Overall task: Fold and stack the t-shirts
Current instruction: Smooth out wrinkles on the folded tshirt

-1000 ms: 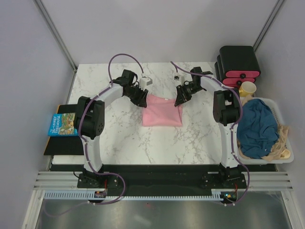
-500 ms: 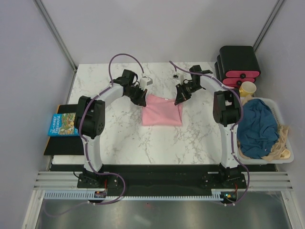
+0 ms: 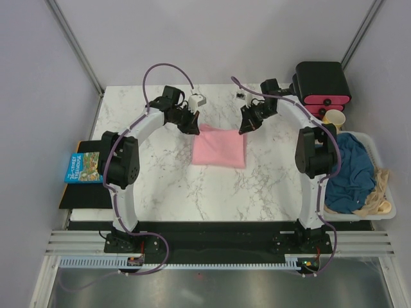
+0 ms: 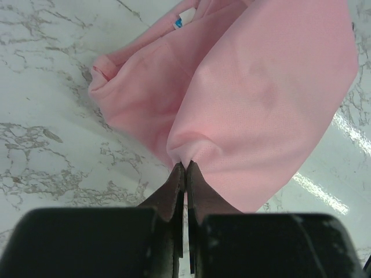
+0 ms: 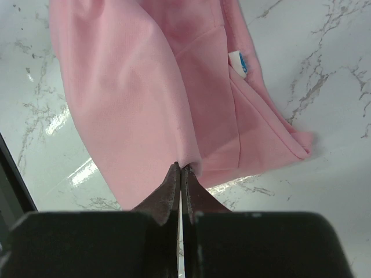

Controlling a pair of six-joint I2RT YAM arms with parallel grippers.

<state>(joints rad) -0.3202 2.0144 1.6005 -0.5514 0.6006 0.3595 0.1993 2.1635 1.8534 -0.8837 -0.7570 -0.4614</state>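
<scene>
At far corners: left fingers point(image 4: 171, 194), right fingers point(image 5: 168, 196) now pinch pink t-shirt point(image 3: 219, 147).

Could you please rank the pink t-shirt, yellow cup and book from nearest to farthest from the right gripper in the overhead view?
1. pink t-shirt, pinched by the right gripper, table centre.
2. yellow cup, right side.
3. book, far left.

No legible text, blue book cover point(image 3: 84, 168), title too small to read; white-and-blue tag point(image 4: 185, 16) on pink t-shirt point(image 4: 261, 87), print unreadable
</scene>
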